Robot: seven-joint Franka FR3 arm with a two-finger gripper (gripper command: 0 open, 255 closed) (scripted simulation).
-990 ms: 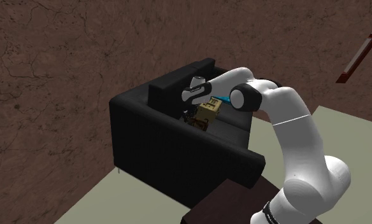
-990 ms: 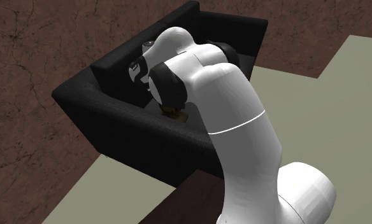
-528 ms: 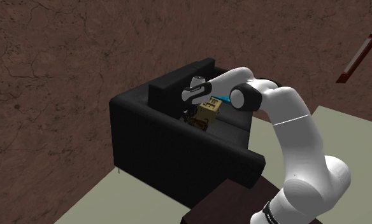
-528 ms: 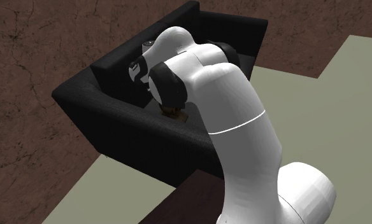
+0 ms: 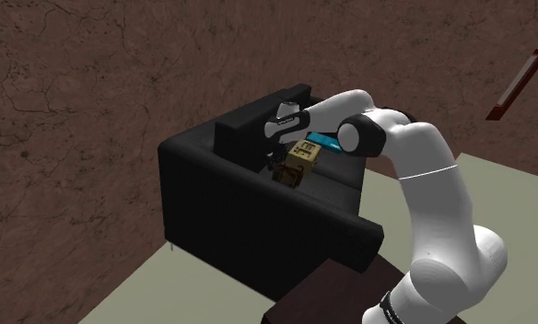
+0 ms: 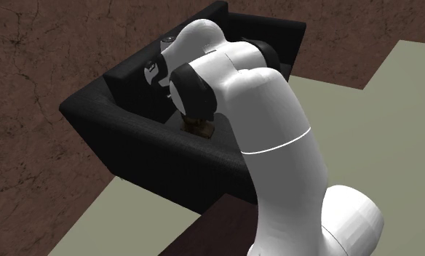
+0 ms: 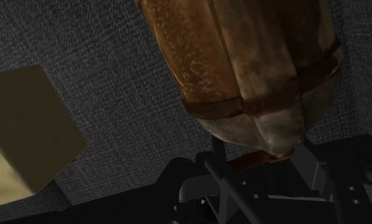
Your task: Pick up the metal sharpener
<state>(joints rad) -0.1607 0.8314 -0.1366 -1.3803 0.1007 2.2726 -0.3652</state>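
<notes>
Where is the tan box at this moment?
In the shoulder view the tan box sits on the seat of the black sofa, close beside the brown sharpener, with a blue object just beyond it.

The shoulder camera sits beside and a little behind my stand (image 5: 332,296). It looks down over the black sofa (image 5: 212,207), and my arm (image 5: 433,202) reaches up and left. The second exterior camera stands closer, behind my arm, facing down at the same sofa. The wrist camera hangs very near the seat, the rusty brown sharpener (image 7: 242,63) and the tan box (image 7: 25,127), which the shoulder view also shows.
</notes>
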